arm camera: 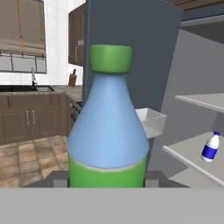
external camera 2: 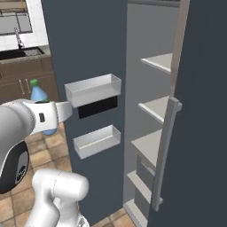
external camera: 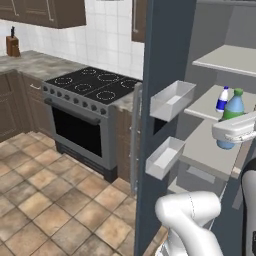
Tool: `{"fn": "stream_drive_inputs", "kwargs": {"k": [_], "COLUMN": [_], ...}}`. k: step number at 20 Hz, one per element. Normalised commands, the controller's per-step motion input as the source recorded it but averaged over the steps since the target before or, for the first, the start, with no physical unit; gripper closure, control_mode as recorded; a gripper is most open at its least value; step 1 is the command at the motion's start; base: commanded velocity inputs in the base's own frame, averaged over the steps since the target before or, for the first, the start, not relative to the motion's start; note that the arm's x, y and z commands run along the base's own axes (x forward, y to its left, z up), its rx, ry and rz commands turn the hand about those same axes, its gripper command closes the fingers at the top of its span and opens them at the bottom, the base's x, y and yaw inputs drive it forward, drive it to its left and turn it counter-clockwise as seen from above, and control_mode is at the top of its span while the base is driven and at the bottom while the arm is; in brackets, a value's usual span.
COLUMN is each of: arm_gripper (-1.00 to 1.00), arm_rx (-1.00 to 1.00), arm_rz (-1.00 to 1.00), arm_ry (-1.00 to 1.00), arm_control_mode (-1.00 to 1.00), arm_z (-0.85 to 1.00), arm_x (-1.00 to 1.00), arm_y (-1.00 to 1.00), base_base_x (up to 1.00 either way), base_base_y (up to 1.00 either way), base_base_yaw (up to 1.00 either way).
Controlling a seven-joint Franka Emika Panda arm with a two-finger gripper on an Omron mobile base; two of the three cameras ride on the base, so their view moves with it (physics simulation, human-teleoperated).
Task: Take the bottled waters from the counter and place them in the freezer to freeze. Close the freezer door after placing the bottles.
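2 bottles matter here: the white one (external camera: 223, 99) stands on a freezer shelf (external camera: 207, 105), while the claw (arm camera: 107, 181) is clamped low around the blue-green bottle (arm camera: 108, 127), which looks light, smooth and slippery, so gripping its wide lower body seems safest.

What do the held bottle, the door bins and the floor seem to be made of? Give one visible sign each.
Held bottle: probably plastic, with a smooth blue body, green cap and green band.
Door bins: likely clear or pale plastic, with thin see-through walls.
Floor: ceramic or stone tile, by its brown squares and grout lines.
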Motion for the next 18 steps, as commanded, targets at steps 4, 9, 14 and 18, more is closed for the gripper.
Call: {"fn": "stream_drive_inputs", "kwargs": {"k": [4,9,14,18], "arm_gripper": [1.00,1.00,1.00,1.00], "arm_rx": [0.00,0.00,0.00,0.00], "arm_rz": [0.00,0.00,0.00,0.00], "arm_ry": [0.00,0.00,0.00,0.00], "arm_control_mode": [1.00,1.00,1.00,1.00], "arm_z": [0.00,0.00,0.00,0.00], "arm_x": [0.00,0.00,0.00,0.00], "arm_y": [0.00,0.00,0.00,0.00], "base_base_x": [0.04,0.00,0.06,0.18], "base_base_y": [-0.36,-0.40,-0.41,-0.34], "base_base_yaw": [0.02,0.01,0.00,-0.05]}}
